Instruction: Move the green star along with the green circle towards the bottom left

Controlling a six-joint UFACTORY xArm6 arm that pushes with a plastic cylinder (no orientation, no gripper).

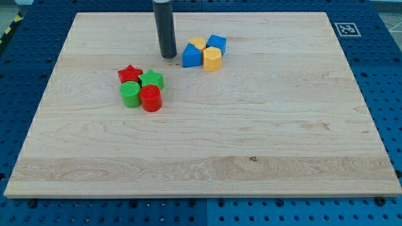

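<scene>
The green star [152, 79] and the green circle [130, 94] lie left of the board's middle, in a tight cluster with a red star [130, 74] and a red cylinder [151, 98]. The green star touches the red star and the red cylinder. The green circle sits below the red star and left of the red cylinder. My tip [168, 56] is the lower end of the dark rod, resting on the board above and to the right of the cluster, apart from the green star.
A second cluster lies right of my tip: a blue block [192, 56], a yellow block [212, 59], another blue block [217, 43] and another yellow block [197, 43]. The wooden board [251, 138] lies on a blue perforated table. A marker tag [345, 28] is at the top right.
</scene>
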